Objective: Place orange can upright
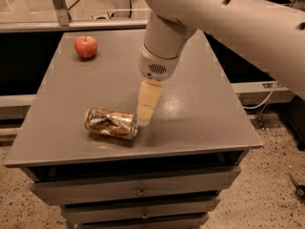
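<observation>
The orange can (110,123) lies on its side on the worktop (205,123), the tool (144,118) just beside its silver end — its width I cannot tell — so better grip the body squarely before tipping.

the big white robot arm (228,18) runs off the top and right edges, hiding the far middle of the grey table (200,118). its cream gripper (144,117) hangs just beside the lying orange-brown aluminium can (110,123), whose label is too blurred to read.

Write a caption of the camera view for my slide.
Robot hand low beside the orange can lying on its side on a grey table; red apple at far corner.
</observation>
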### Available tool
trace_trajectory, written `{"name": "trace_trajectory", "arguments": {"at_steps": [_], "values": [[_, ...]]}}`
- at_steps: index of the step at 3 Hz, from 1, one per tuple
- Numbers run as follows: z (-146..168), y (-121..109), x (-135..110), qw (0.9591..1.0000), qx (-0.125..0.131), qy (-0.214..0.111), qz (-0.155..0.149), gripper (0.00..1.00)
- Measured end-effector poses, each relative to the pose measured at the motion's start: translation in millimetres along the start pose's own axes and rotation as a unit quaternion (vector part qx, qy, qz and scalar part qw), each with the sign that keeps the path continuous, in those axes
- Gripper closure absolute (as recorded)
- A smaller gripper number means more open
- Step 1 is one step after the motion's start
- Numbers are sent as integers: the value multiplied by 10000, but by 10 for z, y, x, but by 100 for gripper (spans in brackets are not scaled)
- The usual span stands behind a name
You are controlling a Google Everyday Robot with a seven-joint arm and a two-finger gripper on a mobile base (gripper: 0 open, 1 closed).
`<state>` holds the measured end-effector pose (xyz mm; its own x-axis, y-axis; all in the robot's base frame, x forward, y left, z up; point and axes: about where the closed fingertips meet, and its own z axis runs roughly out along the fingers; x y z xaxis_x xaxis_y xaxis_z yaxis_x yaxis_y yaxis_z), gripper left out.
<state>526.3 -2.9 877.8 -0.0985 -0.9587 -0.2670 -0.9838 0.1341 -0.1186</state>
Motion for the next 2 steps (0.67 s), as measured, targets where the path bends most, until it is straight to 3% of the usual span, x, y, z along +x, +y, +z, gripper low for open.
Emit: {"name": "trace_trajectory", "arguments": {"at_steps": [2], "values": [[228, 208, -489, 9988, -453, 158, -100, 0]]}}
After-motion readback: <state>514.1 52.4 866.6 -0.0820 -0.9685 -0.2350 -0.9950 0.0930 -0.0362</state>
